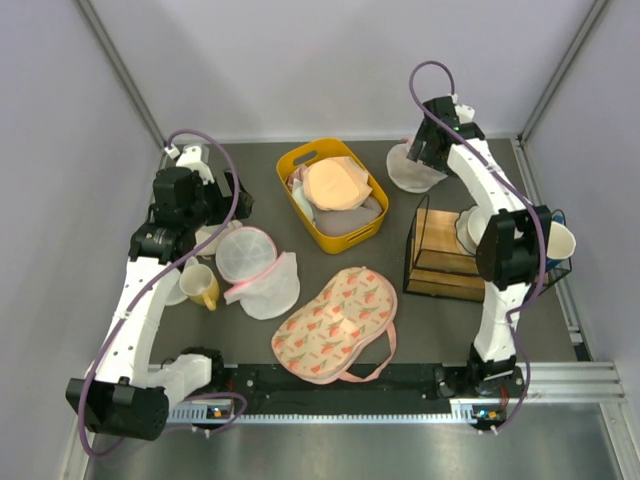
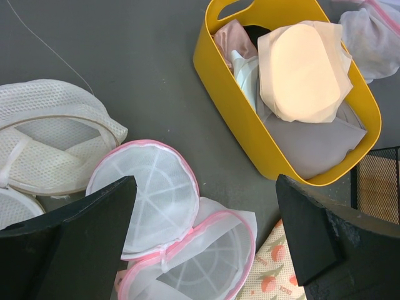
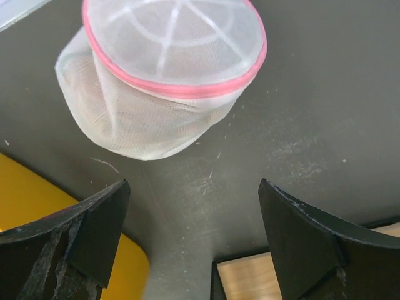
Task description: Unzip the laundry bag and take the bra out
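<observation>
Where pale walls close round the dark grey surface, the laundry bag lies left of centre; whether the bra is inside, its mesh does not show. Above it the left hand hangs wide open, empty. The right hand, equally spread and empty, hovers over another pink-rimmed mesh bag, cut off at the frame's top.

You have bright, even overhead light; soft shadows; peach bra overexposed, upper right of left wrist view.

Robot lab cell, plain walls, alu rail
</observation>
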